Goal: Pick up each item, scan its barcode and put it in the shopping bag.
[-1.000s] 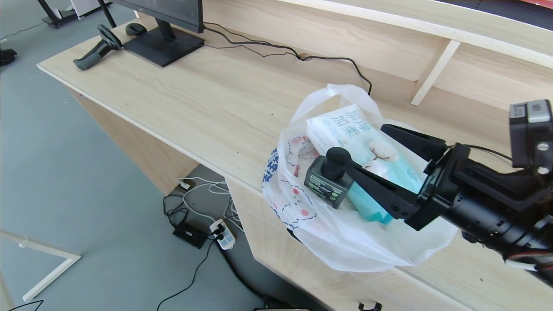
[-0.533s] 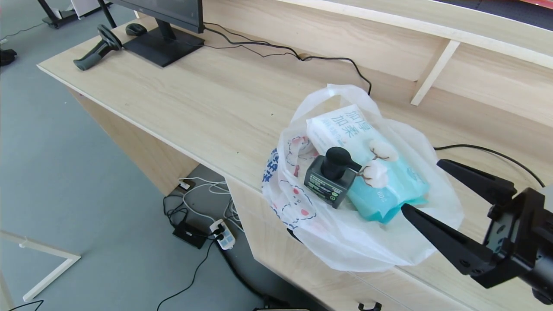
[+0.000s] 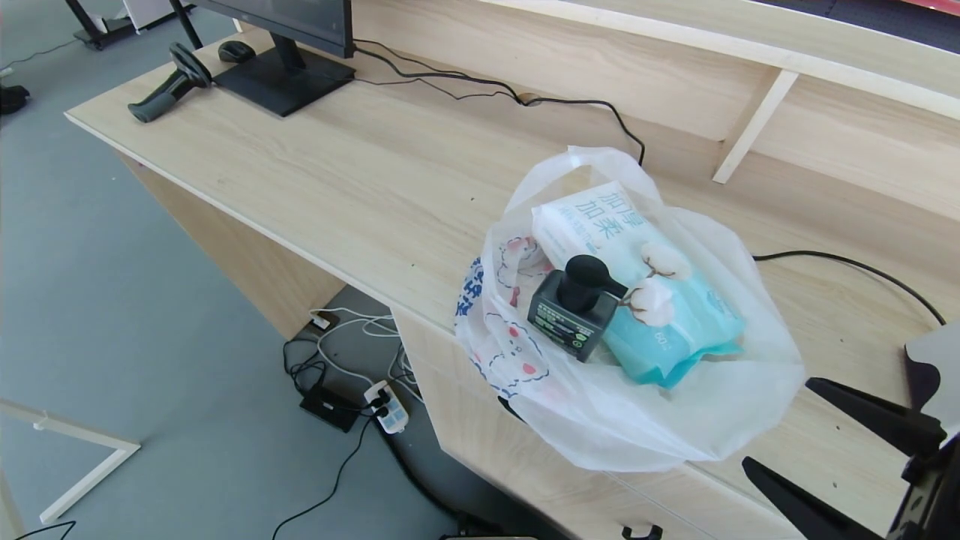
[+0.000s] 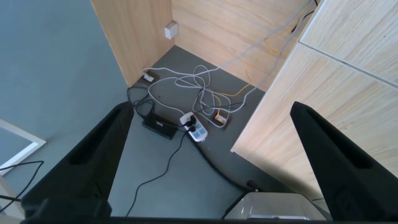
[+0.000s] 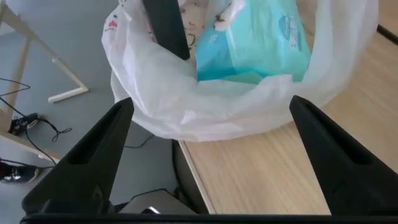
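- The translucent white plastic shopping bag with a cartoon print (image 3: 600, 420) sits at the near edge of the pale wooden table (image 3: 337, 172), with its front wall bulging over that edge.
- In the bag, a teal-and-white soft pack of wipes (image 3: 660, 330) lies flat. A dark square pump bottle with a black head (image 3: 566, 315) leans against the pack on the edge side.
- Likely risk: the bottle's weight on the overhanging side could make the bag slump or slide off the table, since the thin film gives no support.
- The right gripper (image 3: 778, 422) is just beside the bag's wall, fingers spread wide and holding nothing. A careless sweep could snag the film and drag the bag, or catch the black cable (image 3: 847, 262) lying on the table nearby.
- The left gripper (image 4: 211, 106) hangs over the floor beside the table, fingers also spread and empty.
- Count: one bag, two items inside it (one pack, one bottle), and two grippers.
- Well apart at the far corner are one black handheld barcode scanner (image 3: 169, 86), one monitor (image 3: 289, 45) and one mouse (image 3: 235, 50).
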Tool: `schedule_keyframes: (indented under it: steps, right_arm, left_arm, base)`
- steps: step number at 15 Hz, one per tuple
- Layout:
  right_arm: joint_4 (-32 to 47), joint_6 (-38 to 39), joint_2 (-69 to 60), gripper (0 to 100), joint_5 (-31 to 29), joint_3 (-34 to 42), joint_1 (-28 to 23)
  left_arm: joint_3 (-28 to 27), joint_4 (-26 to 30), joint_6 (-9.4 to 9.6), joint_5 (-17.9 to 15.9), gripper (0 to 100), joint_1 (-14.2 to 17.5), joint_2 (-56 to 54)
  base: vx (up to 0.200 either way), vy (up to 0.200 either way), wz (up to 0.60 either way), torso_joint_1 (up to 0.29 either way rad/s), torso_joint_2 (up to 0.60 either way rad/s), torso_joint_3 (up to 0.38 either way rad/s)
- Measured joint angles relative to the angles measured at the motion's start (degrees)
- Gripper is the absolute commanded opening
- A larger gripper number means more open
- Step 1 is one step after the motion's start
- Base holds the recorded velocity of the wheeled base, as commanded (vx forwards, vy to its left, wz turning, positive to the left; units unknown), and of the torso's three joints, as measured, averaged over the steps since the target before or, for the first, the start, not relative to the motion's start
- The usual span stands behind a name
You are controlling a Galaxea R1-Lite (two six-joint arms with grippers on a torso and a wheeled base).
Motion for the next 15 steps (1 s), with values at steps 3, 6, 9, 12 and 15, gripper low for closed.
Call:
schedule_keyframes:
  steps: [3,6,9,12,15]
  right_arm:
    - [16.01,-1.04,-10.89,100,-0.57,0.0,-0.1]
    - [31.43,-1.72,-26.19,100,-1.04,-1.68,-1.56]
    - [41.11,-1.89,-40.88,100,-1.15,-4.02,-3.02]
    - [59.04,-2.19,-53.08,100,-1.17,-6.42,-3.63]
    - [70.63,-2.6,-59.43,100,-3.12,-7.22,-2.94]
  left_arm:
    - [0.0,-0.02,0.0,0.0,100,0.01,0.0]
    - [0.0,-0.02,0.0,0.0,100,0.04,0.0]
    - [0.0,-0.04,-0.01,0.0,100,0.0,0.0]
    - [0.0,-0.04,-0.01,0.0,100,0.0,0.0]
    - [0.0,-0.02,0.05,0.0,100,0.04,0.0]
  base:
    - [0.0,0.0,0.0,0.0,0.0,0.0]
    - [0.0,0.0,0.0,0.0,0.0,0.0]
    - [0.0,0.0,0.0,0.0,0.0,0.0]
    - [0.0,0.0,0.0,0.0,0.0,0.0]
    - [0.0,0.0,0.0,0.0,0.0,0.0]
